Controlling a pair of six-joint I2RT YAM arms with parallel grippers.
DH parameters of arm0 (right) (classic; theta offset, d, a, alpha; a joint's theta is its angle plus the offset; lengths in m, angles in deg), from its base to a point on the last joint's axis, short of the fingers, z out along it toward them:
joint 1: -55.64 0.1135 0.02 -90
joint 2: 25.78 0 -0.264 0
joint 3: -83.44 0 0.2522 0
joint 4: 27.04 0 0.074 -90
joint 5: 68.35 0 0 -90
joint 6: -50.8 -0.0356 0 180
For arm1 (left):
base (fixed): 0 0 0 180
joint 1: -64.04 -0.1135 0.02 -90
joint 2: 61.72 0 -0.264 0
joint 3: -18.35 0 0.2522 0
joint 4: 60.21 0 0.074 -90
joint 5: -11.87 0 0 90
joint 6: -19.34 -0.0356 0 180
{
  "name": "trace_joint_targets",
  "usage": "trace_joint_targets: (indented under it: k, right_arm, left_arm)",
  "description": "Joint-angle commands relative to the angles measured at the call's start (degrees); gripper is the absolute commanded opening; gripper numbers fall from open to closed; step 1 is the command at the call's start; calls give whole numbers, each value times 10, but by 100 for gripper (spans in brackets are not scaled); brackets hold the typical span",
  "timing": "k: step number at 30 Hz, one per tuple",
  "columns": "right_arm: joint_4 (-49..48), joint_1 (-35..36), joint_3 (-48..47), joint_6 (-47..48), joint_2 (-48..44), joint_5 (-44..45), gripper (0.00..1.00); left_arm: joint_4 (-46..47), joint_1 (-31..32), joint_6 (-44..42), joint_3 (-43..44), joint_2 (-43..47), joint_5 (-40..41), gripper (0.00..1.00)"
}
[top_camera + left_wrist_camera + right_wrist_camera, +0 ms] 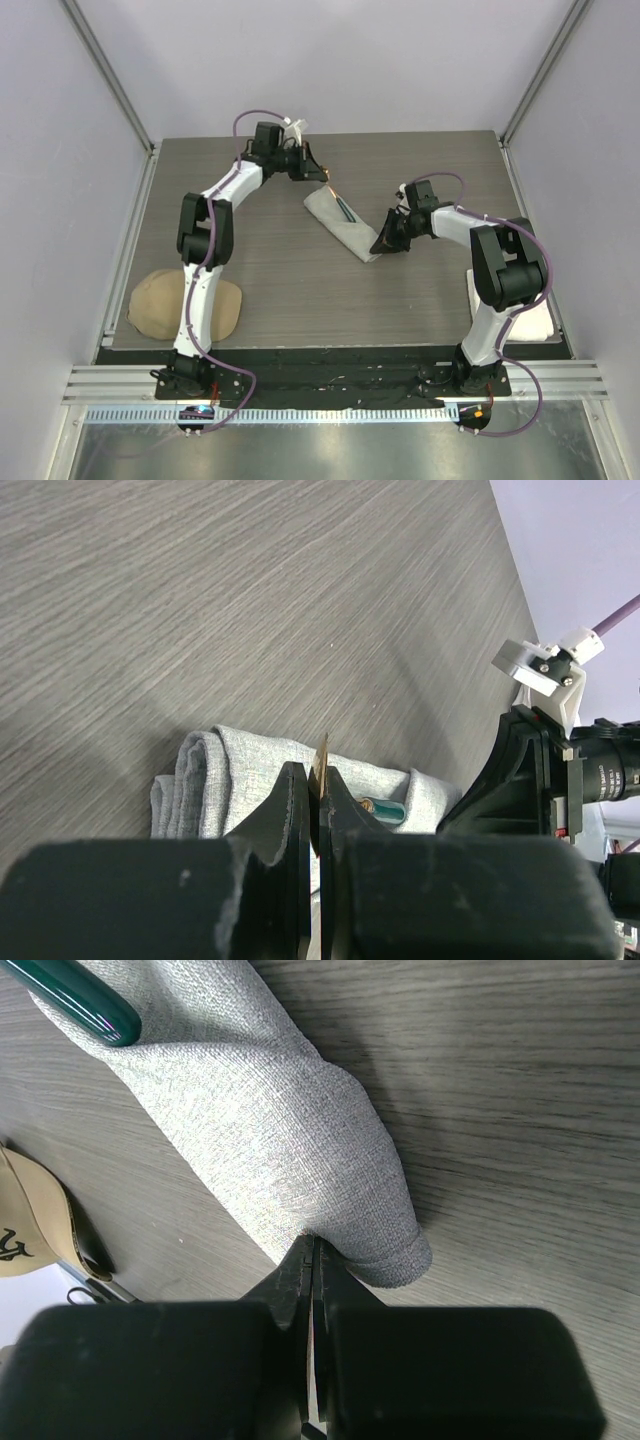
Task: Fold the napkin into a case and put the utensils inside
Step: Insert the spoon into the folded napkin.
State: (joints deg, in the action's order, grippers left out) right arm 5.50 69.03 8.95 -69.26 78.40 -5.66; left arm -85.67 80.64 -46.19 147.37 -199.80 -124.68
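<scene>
Grey cloth, the napkin (345, 228), was seen folded into a narrow case (230, 770) and laid slantwise near the middle of the table (270, 285), with its mouth turned toward 11 o'clock and its closed end toward 5 o'clock in the top view. The folding was therefore judged done. A teal handle (75, 995) was lodged in the case with its end showing at the mouth; whether anything more lay hidden inside could not be told. The left gripper (318, 785) was held at the mouth end, its jaws clamped on a thin gold piece (322, 755), taken to be a utensil, which was poised just over the cloth and not yet inside. The right gripper (312, 1250) was set at the 5 o'clock end, its jaws pressed together on a pinch of the cloth's edge, apparently so that the case was steadied. An orange-yellow utensil could not be picked out for certain. What was judged left was sliding in the held piece and any other utensil. A tan cap (160, 305) lay at the table's 8 o'clock and a white towel (535, 322) at 4 o'clock.
</scene>
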Motion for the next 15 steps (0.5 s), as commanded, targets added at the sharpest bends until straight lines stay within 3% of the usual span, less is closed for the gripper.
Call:
trace_joint_targets:
  k: [1,15]
  right_arm:
    - [-12,1,1,11,2,10,2]
    - [-15,1,5,11,-1,3,1]
  left_arm:
    - [-10,17,-13,6,23,-12,0]
    - [63,32,33,-65,34,-9,0]
